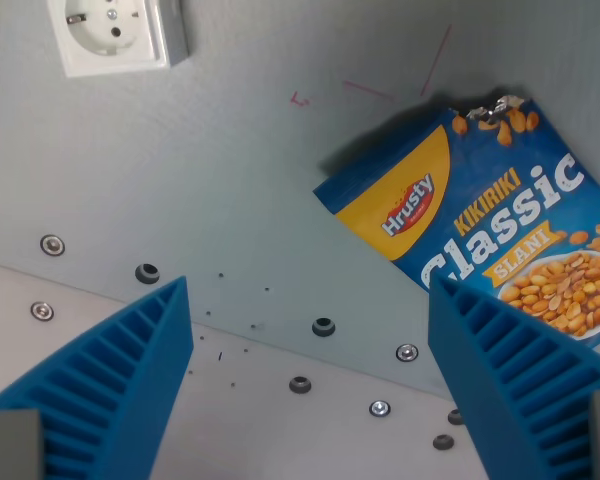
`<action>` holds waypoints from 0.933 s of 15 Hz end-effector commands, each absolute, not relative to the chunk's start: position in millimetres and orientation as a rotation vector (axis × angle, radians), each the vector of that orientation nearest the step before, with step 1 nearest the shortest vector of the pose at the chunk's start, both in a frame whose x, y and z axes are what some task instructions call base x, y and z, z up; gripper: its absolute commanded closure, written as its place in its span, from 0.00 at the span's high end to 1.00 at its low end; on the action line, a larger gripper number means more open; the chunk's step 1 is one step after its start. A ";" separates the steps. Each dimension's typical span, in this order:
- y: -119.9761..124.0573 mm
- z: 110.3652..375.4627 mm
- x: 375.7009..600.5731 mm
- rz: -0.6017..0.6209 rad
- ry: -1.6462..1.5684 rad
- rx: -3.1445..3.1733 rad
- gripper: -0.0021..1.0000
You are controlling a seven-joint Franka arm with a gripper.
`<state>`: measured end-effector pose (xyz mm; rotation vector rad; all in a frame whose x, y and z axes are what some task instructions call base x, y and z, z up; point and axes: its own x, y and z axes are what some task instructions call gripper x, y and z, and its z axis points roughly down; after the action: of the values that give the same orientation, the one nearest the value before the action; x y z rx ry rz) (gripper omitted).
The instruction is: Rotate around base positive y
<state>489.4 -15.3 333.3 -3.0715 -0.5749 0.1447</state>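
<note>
progress on the rotation about the base's positive y axis cannot be measured from a single wrist view, though the bench (pixel 230 200) is seen tilted, with a wall socket (pixel 113 35) at the wrist view's upper left and a peanut bag (pixel 480 215) lying flat at the right; it is judged that a turn may be under way, with its remaining extent unknown. the claw (pixel 310 370) is held wide apart, its blue ribbed fingers (pixel 120 370) framing bare bench and bolt holes; nothing is gripped, and no contact with the bag can be confirmed where the right finger overlaps it.
</note>
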 end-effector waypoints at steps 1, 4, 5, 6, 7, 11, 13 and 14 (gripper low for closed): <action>-15.4 340.6 499.0 0.476 -0.563 -2.999 1.00; -15.4 340.6 499.0 0.535 -0.560 -2.982 1.00; -15.4 340.6 499.0 0.554 -0.559 -2.976 1.00; -15.4 340.6 499.0 0.574 -0.558 -2.970 1.00; -15.4 340.6 499.0 0.593 -0.557 -2.964 1.00; -15.4 340.6 499.0 0.670 -0.552 -2.938 1.00; -15.4 340.6 499.0 0.708 -0.550 -2.925 1.00; -15.4 340.6 499.0 0.727 -0.549 -2.918 1.00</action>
<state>489.5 -15.8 333.1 -3.0257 -0.5638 0.3817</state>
